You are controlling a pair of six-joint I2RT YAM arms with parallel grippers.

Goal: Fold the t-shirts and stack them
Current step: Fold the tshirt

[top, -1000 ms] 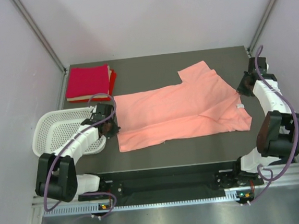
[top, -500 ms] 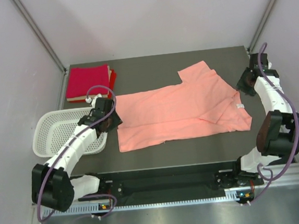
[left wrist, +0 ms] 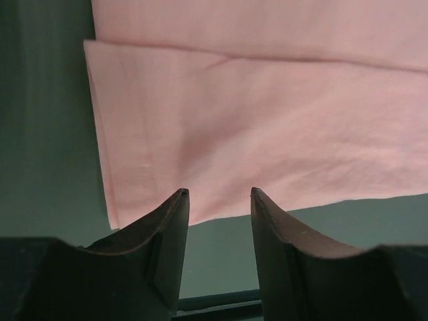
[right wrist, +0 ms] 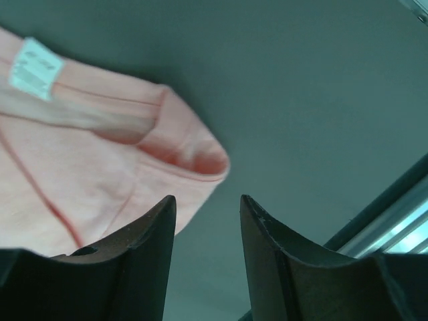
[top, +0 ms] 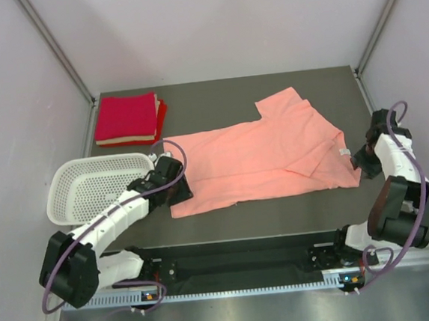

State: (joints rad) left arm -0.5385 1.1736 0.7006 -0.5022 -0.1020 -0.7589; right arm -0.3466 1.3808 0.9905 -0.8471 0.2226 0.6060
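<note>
A pink t-shirt (top: pixel 263 156) lies spread across the middle of the dark table (top: pixel 280 218), flat for the most part. One sleeve points toward the far edge, and a small white tag (top: pixel 344 151) shows near its right end. In the far left corner a stack of folded red t-shirts (top: pixel 126 117) sits well apart from both arms. A white basket (top: pixel 66 181) stands just in front of that stack, at the table's left edge.

The left pincer (top: pixel 179 190) is at the pink shirt's near left corner, between the basket and the cloth. In the left wrist view the left pincer (left wrist: pixel 217 194) is spread, with nothing between its fingers (left wrist: pixel 167 234). The shirt's (left wrist: pixel 267 120) near hem runs just past the tips, and the corner lies a little to the left of them. A fold line crosses the cloth farther up.

The right pincer (top: pixel 361 161) is at the shirt's right end, close to the tag. In the right wrist view the right pincer (right wrist: pixel 207 198) is also spread and pinches nothing — bare table shows through the gap. A rounded, doubled-over edge of the shirt (right wrist: pixel 80 174) lies just beyond the left fingertip, with the tag (right wrist: pixel 32 69) farther off at the upper left. Whether either pincer touches the cloth cannot be told.
</note>
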